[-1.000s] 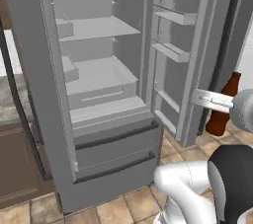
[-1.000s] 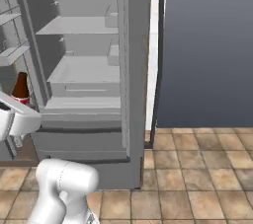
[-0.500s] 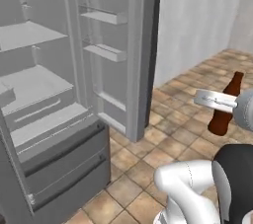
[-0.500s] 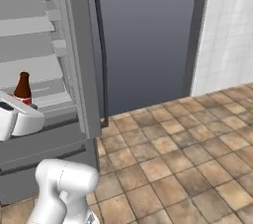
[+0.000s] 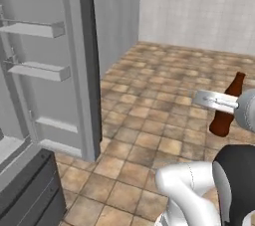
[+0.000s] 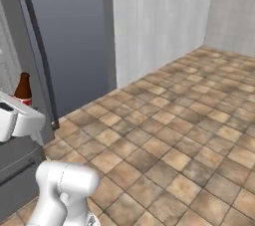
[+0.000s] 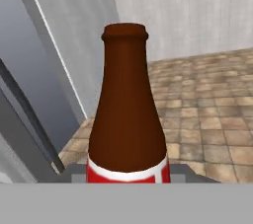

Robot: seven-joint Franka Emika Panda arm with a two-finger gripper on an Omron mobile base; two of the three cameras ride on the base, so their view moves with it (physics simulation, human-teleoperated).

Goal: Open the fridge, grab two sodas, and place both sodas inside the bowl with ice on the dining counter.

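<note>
Both base views have swung since the earlier frames: the fridge [image 5: 45,70], which filled the left base view a second ago, now occupies only its left side, and tiled floor [image 5: 164,95] and pale wall [image 5: 199,6] cover the rest. This is camera motion from the base, not motion of the objects.

At left in the left base view, the open fridge door shows its inner shelves, with a dark drawer front at lower left. At right, the gripper [image 5: 219,101] holds the cola bottle [image 5: 226,108] upright above the floor, closed on its body below the neck; the bottle is well apart from the fridge.

In the right base view, the grey fridge side stands at upper left with a long dark handle [image 6: 37,46]. The bottle's neck and red label [image 6: 22,90] show at the left edge, above the white gripper body.

In the hand view, the bottle [image 7: 127,114] stands centred and upright, its red label with a white band at the bottom. The gripper is nearly closed, clamped on the bottle.
</note>
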